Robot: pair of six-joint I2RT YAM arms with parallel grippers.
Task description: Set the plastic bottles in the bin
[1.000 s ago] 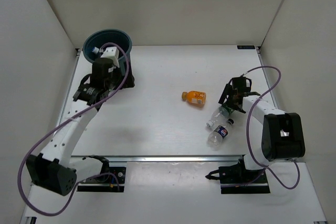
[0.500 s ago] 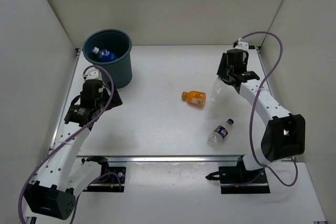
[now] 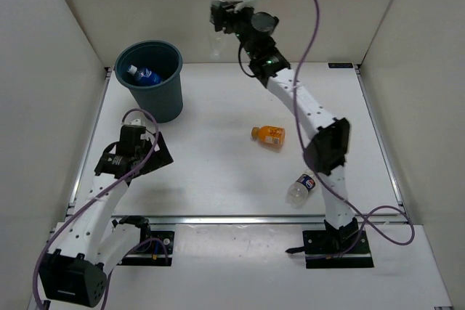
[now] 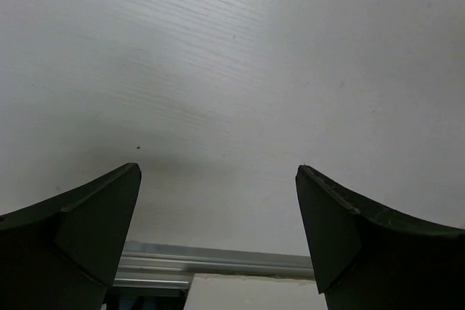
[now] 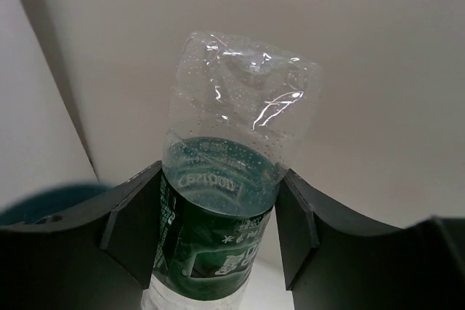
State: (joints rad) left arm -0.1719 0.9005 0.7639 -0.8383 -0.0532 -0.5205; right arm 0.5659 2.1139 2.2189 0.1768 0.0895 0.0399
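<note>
The right arm, stretched high and far, carries the green-label bottle (image 5: 221, 237) toward the bin (image 3: 156, 99). The right fingers (image 5: 131, 215) are clamped on either side of its label, and its clear base points up. In the overhead view the bottle hangs in the air against the far wall, to the right of the bin's rim and not yet over the opening. It is probably lifted this high to clear the bin's tall side, and it looks to need more travel left before it can be let go.

The blue-label bottle (image 3: 144, 75) already lies inside the bin. The orange bottle (image 3: 269, 135) lies on its side mid-worktop. The dark-cap bottle (image 3: 301, 186) lies nearer, well apart from the bin.

The left fingers (image 4: 80, 230) are spread wide with nothing between them, low over the near-left worktop (image 4: 240, 70), seemingly out of the other arm's way.

The worktop is white with a fine streaked grain and is edged by a metal rail (image 4: 218, 259) on the near side. Plain pale walls (image 3: 305, 5) close it in on the left, right and far sides.
</note>
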